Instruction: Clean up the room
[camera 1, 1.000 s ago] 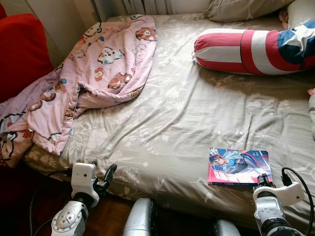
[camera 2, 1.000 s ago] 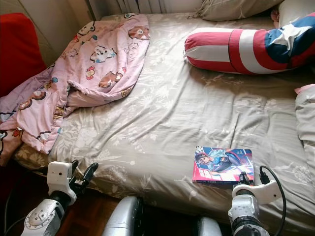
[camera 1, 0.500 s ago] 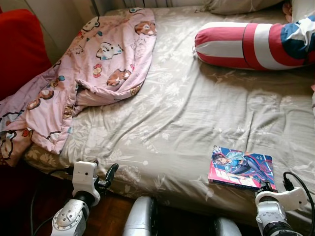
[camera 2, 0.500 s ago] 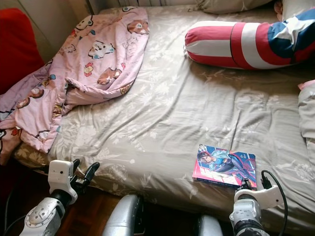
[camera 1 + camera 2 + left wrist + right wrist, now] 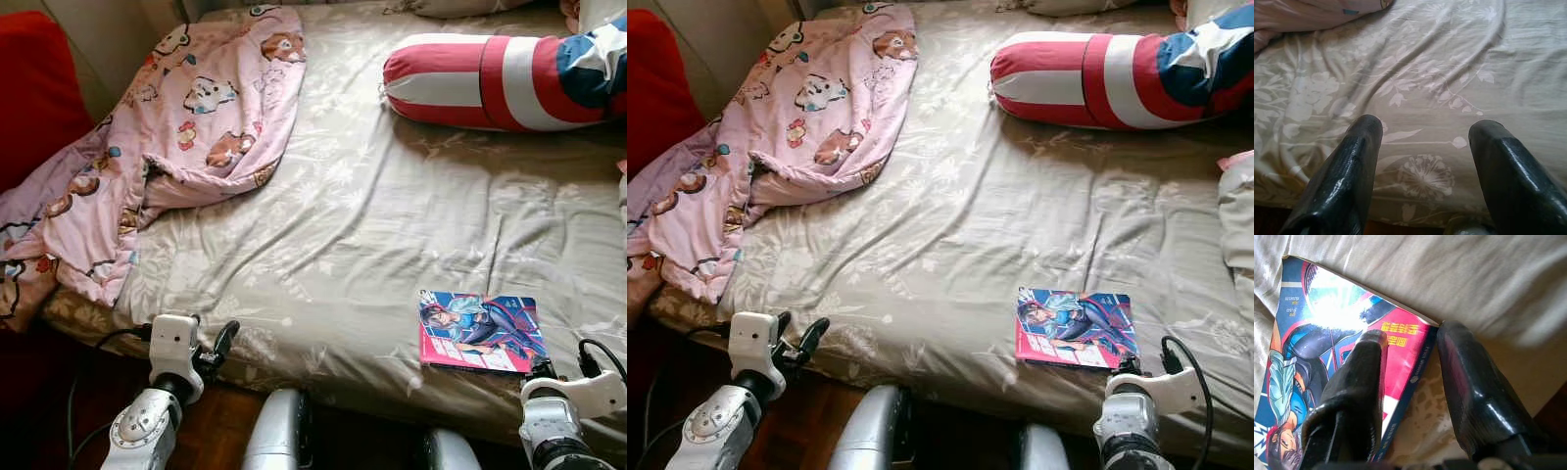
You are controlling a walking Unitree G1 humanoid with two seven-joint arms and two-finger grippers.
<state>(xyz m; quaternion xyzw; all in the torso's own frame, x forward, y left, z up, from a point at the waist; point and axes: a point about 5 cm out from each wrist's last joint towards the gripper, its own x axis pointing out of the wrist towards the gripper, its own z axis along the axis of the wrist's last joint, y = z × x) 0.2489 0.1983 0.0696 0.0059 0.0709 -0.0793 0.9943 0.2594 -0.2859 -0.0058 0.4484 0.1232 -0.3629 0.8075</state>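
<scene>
At the far left a red cushion (image 5: 34, 93) stands beside the bed (image 5: 372, 225), and a pink cartoon-print blanket (image 5: 186, 117) lies crumpled over the bed's left side, its near end spilling off the edge toward the floor. Below it, at the near left, the left arm rises from the dark floor at the near edge of the bed, its wrist bent so that the left gripper (image 5: 211, 345) points up and rightward at the edge of the mattress. Its two black fingers (image 5: 1352, 171) are spread apart with nothing between them, hovering well above the beige floral sheet (image 5: 1415, 83).

Across the far right of the bed lies a bolster (image 5: 509, 69) striped red and white with a blue end bearing a white star.

At the near right, close to the mattress edge, a comic book (image 5: 480, 331) with a bright pink, blue and red cover lies flat on the sheet. The right arm comes up from below the bed edge just beside it, with a black cable looping off its wrist. The right gripper (image 5: 1410, 352) is at the book's near right corner: its fingers stand apart, one finger over the cover, the other off the book's edge above the sheet. They are not closed on it.
</scene>
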